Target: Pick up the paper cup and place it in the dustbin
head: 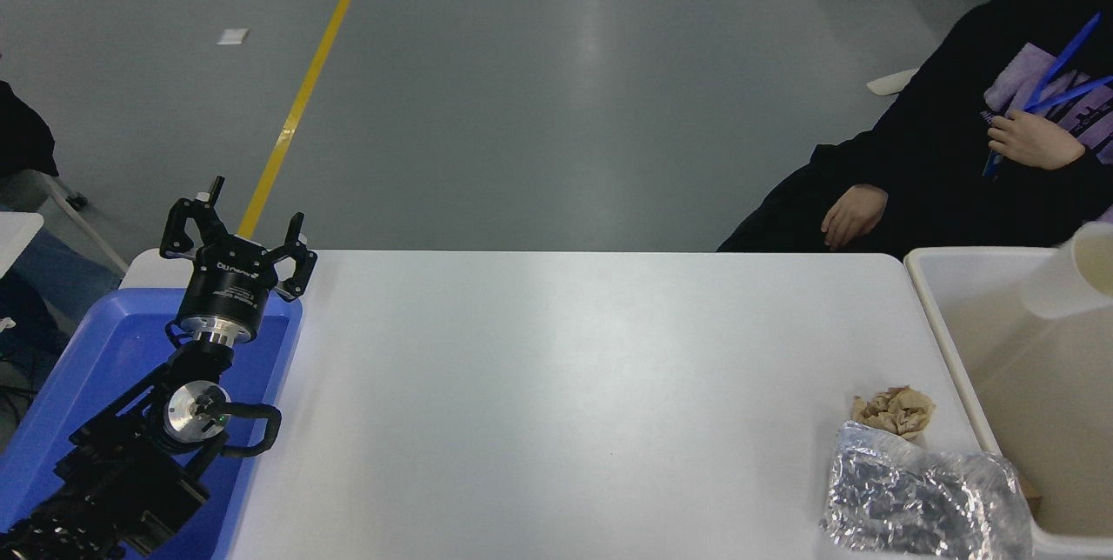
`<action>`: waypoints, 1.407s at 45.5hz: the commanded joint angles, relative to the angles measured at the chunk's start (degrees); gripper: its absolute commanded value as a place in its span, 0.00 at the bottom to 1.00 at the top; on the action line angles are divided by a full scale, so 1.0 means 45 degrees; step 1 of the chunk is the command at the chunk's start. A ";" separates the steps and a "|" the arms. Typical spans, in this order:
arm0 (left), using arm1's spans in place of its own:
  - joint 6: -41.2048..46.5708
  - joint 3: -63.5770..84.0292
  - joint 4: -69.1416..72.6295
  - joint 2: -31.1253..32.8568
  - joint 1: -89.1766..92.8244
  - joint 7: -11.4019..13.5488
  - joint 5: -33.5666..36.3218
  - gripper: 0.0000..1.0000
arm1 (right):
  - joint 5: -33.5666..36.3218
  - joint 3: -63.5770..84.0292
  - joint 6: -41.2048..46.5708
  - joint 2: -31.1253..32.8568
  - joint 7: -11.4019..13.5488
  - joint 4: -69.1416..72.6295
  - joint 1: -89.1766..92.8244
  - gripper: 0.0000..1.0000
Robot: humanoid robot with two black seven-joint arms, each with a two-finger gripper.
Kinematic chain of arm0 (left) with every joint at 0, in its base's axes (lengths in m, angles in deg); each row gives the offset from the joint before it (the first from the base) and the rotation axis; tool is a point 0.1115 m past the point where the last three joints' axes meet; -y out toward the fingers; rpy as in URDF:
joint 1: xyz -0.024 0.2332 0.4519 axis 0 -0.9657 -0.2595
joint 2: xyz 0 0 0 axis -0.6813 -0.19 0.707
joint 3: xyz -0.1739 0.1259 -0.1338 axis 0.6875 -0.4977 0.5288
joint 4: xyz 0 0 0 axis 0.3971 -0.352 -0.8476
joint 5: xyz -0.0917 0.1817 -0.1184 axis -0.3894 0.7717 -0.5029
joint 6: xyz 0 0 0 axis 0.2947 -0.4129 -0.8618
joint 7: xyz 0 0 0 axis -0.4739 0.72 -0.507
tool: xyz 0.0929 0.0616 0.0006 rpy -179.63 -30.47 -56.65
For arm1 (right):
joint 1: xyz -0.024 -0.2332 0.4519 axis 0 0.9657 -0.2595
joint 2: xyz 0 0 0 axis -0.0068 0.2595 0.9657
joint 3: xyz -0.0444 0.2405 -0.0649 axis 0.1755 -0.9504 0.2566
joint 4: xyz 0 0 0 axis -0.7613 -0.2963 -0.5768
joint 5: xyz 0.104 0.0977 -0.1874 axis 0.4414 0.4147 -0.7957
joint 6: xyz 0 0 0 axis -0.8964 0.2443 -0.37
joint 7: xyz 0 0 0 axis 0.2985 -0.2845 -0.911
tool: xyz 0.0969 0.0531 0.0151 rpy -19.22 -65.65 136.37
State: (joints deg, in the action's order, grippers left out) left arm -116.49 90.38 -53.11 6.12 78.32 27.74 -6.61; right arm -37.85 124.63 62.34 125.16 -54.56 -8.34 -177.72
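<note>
One robot arm shows, the left one, parked at the lower left over one blue plastic tray [87, 369]; its left gripper [235, 238] points away from the camera with the fingers spread apart, grasping nothing. The right gripper is out of the picture, so its state cannot be told.

Far to the right of the left gripper and nearer the camera, one crinkled silver foil bag [922, 495] lies at the white table [565, 386] edge, touching the dustbin's near wall. One crumpled tan paper wad [896, 412] sits just beyond the bag, against its far edge.

One dustbin [956, 351], a cream-white tub, stands at the table's right end, cut by the picture's right edge. One paper cup [1069, 277] is tilted over the dustbin's far part, its open mouth turned toward the right edge and partly cropped; what holds it is not visible.

One person in black sits beyond the table's far right corner, two hands showing: one hand [854, 214] low by the table, the other hand [1035, 138] at the chest on a blue lanyard [1065, 64].
</note>
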 commanded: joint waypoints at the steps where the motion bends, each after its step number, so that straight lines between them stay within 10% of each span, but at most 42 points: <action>1: 0.0001 0.0000 -0.0001 -0.0001 0.0006 0.0002 -0.0002 0.98 | 0.0277 -0.2815 -0.0988 -0.0899 0.0036 -0.3725 0.4890 0.00; 64: 0.0001 0.0000 -0.0001 -0.0001 0.0006 0.0002 -0.0002 0.98 | 0.0394 -0.6215 -0.2120 -0.2932 0.2712 -0.8475 0.9503 0.00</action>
State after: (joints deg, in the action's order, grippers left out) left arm -116.49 90.38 -53.11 6.11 78.35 27.75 -6.62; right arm -36.25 97.55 53.66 111.99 -43.04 -46.33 -135.36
